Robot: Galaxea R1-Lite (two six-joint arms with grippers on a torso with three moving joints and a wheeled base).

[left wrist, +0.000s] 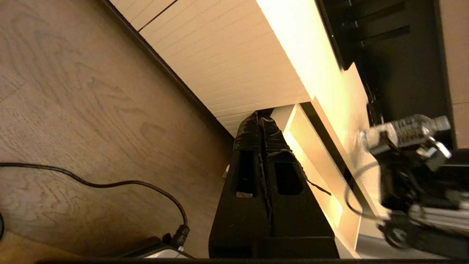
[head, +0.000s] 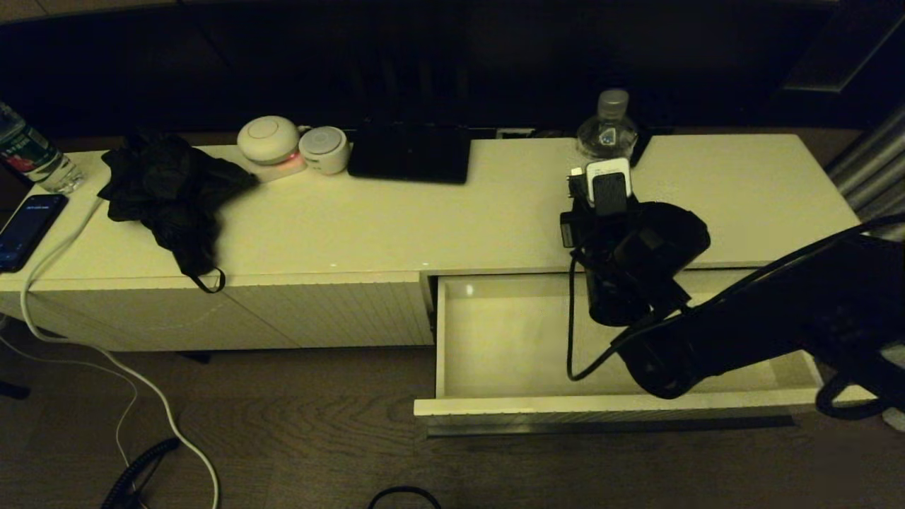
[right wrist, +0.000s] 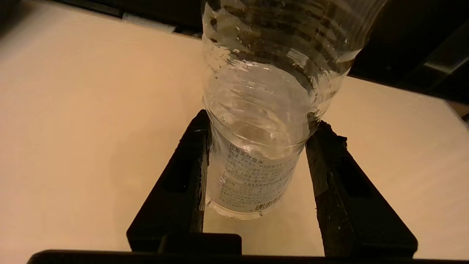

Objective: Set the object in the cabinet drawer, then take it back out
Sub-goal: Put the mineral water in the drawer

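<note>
The clear water bottle [head: 608,127] stands upright on the white cabinet top [head: 424,219], near its back edge on the right. In the right wrist view the bottle [right wrist: 256,161] shows its pale printed label and fills the space between my right gripper's [right wrist: 258,128] black fingers; both fingertips [right wrist: 199,132] touch its sides. My right arm [head: 606,168] reaches over the open drawer. The cabinet drawer [head: 615,404] is pulled out below it, white and bare inside. My left gripper [left wrist: 261,113] is shut on nothing, low by the drawer's side [left wrist: 322,157].
A black cloth [head: 170,191], two round white devices [head: 269,139], a black box [head: 410,152], a red-green labelled bottle [head: 28,155] and a phone [head: 28,219] lie on the left of the top. A white cable [head: 106,353] runs to the floor. A handleless ribbed panel [head: 318,311] adjoins the drawer.
</note>
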